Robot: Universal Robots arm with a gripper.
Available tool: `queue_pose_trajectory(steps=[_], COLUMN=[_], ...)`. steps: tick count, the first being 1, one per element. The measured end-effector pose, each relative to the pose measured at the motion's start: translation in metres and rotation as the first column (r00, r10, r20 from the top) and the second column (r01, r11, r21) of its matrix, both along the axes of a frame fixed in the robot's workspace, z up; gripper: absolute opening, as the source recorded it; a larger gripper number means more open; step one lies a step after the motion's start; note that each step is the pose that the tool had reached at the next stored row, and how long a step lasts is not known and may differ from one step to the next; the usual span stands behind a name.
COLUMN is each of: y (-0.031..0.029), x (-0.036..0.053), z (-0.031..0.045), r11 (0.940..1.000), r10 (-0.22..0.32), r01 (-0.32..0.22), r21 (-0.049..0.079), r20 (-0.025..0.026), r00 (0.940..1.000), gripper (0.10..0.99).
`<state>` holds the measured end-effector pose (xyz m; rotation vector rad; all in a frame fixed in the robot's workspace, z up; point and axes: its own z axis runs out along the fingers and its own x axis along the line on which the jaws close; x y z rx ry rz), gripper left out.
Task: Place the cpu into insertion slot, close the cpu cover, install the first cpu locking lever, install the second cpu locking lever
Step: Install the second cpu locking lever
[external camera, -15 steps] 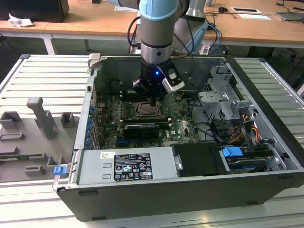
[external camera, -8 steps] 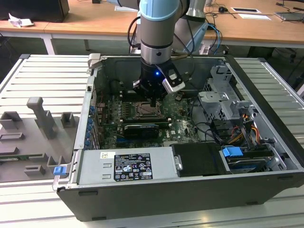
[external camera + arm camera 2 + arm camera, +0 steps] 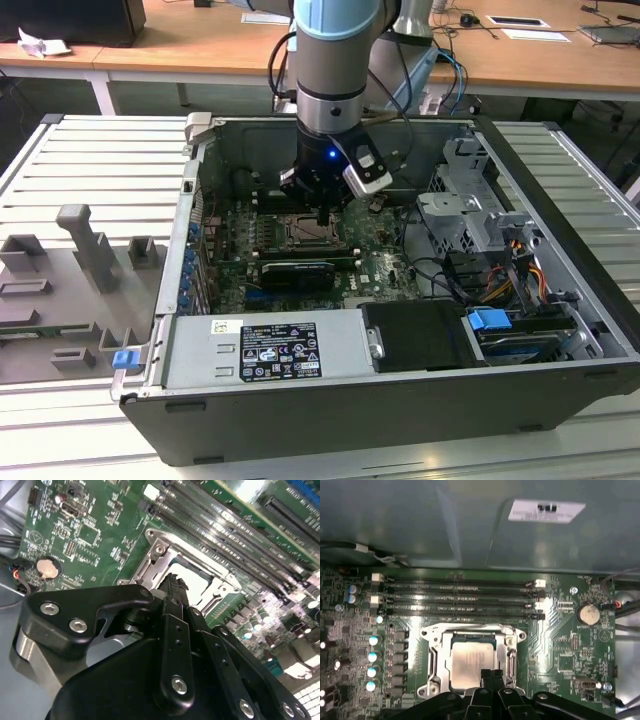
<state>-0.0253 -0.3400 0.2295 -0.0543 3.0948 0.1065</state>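
White label (image 3: 280, 351) on power supply, print perhaps too small to read

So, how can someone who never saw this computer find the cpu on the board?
Start at the green motherboard inside the open computer case. Below the long dark memory slots sits a silvery cpu cover, and the cpu lies in its square opening. It is the one flat, silvery-beige plate there.

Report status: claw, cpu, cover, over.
Claw low over the socket, fingertips together at its edge. Cpu seated in the slot. Cpu cover down around the chip, framing it. Nothing in the way near the socket.
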Motion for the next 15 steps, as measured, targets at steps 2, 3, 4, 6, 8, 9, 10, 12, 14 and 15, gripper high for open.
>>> queue_pose_trajectory(steps=[2, 3, 4, 6, 8, 9, 10, 12, 14, 15], y=[-0.0011, -0.0018, -0.0028, -0.0078, -0.0124, -0.0134, -0.0141, -0.0156, -0.0179, -0.0191], x=[0.0000, 0.0000, 0.0000, 0.0000, 0.0000, 0.0000, 0.0000, 0.0000, 0.0000, 0.0000], z=[0.0047, 0.0059, 0.0059, 0.0060, 0.0059, 0.0058, 0.0058, 0.0058, 0.0058, 0.0058], r11=[1.0000, 1.0000, 1.0000, 1.0000, 1.0000, 1.0000, 1.0000, 1.0000, 1.0000, 1.0000], r10=[0.000, 0.000, 0.000, 0.000, 0.000, 0.000, 0.000, 0.000, 0.000, 0.000], r01=[0.000, 0.000, 0.000, 0.000, 0.000, 0.000, 0.000, 0.000, 0.000, 0.000], r21=[0.000, 0.001, 0.001, 0.001, 0.001, 0.002, 0.001, 0.001, 0.001, 0.001], r20=[0.0000, 0.0001, 0.0001, 0.0000, -0.0001, 0.0000, 0.0000, 0.0000, 0.0000, 0.0000], r00=[1.0000, 1.0000, 1.0000, 1.0000, 1.0000, 1.0000, 1.0000, 1.0000, 1.0000, 1.0000], gripper=[0.106, 0.106, 0.106, 0.106, 0.106, 0.106, 0.106, 0.106, 0.106, 0.106])
